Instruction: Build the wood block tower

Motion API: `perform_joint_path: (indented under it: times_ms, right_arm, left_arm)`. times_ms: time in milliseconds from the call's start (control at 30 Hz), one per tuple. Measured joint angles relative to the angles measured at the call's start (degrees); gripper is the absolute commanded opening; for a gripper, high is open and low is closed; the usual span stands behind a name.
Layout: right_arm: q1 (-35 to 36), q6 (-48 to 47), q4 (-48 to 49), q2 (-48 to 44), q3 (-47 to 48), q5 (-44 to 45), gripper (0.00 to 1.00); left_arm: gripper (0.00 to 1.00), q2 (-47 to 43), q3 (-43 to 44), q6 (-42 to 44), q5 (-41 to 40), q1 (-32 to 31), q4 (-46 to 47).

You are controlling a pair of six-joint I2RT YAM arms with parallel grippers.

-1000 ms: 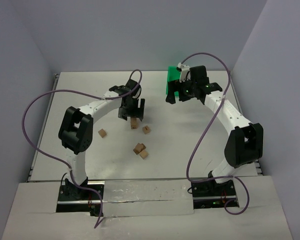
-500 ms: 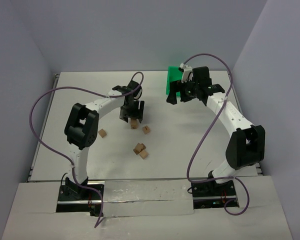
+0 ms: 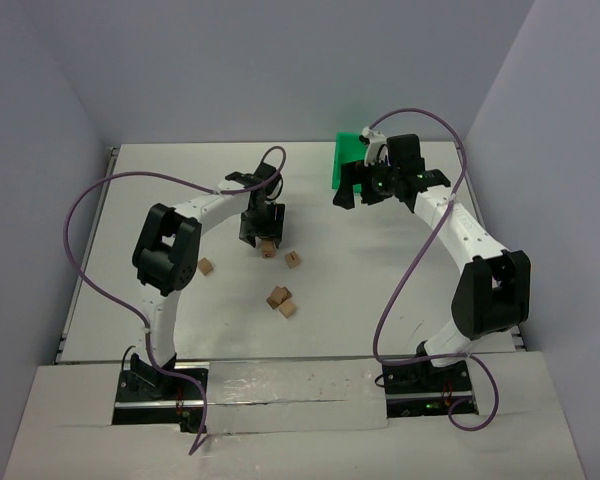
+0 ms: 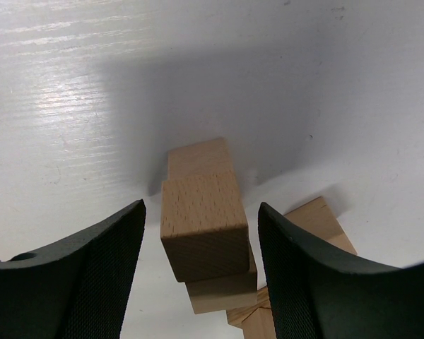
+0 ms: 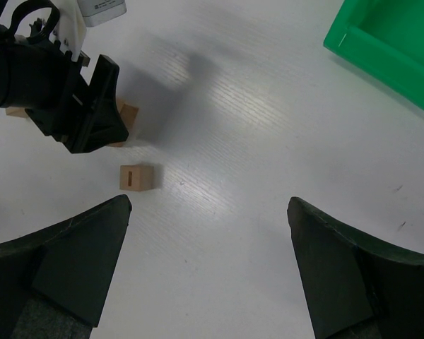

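The tower [image 3: 268, 247] is a short stack of tan wood blocks in the middle of the table. My left gripper [image 3: 263, 232] hangs straight over it. In the left wrist view its jaws [image 4: 201, 208] straddle the top block [image 4: 201, 229], open, with a narrow gap on each side. A lower block [image 4: 222, 293] sits slightly offset beneath. Loose wood blocks lie nearby: one to the right [image 3: 293, 259], one to the left [image 3: 206, 266], and a pair nearer me [image 3: 278, 295]. My right gripper [image 3: 380, 185] hovers wide open and empty [image 5: 212, 268] over bare table.
A green bin [image 3: 346, 160] stands at the back right, beside my right gripper, and shows in the right wrist view's top corner [image 5: 389, 35]. That view also shows a few blocks [image 5: 136, 176] and the left arm's black gripper [image 5: 71, 92]. Purple cables loop off both arms.
My left gripper's jaws have narrowed around the top block and the left arm's elbow has shifted right. The right arm has barely moved.
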Motion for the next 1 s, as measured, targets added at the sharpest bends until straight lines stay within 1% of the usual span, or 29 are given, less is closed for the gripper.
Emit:
perform_joint_path:
  times_ms: [233,267,300,333,367,667,900,1000]
  right_arm:
    - [-0.1,0.9,0.0,0.0,0.0,-0.4,1.0]
    - [-0.1,1.0,0.0,0.0,0.0,-0.5,1.0]
    - [-0.1,1.0,0.1,0.0,-0.1,-0.6,1.0]
    - [-0.1,1.1,0.1,0.0,-0.1,-0.6,1.0]
    - [-0.2,1.2,0.2,0.0,-0.1,-0.7,1.0]
    - [-0.6,1.7,0.4,0.0,-0.5,-1.2,1.0]
    - [-0.6,1.9,0.5,0.0,-0.7,-1.5,1.0]
    - [-0.7,2.0,0.5,0.0,-0.7,-1.6,1.0]
  left_arm:
    - [0.7,0.0,0.0,-0.6,0.1,0.0,0.0]
    - [0.68,0.0,0.0,-0.7,0.0,0.0,0.0]
    - [0.63,0.0,0.0,-1.0,0.0,0.0,0.0]
    - [0.63,0.0,0.0,-1.2,0.0,0.0,0.0]
    - [0.61,0.0,0.0,-1.5,0.0,0.0,0.0]
    - [0.65,0.1,0.0,-4.1,-2.8,-1.6,0.0]
    - [0.62,1.3,0.0,-4.6,-3.9,-1.9,0.0]
    - [0.59,1.5,0.2,-4.7,-4.2,-1.9,-0.1]
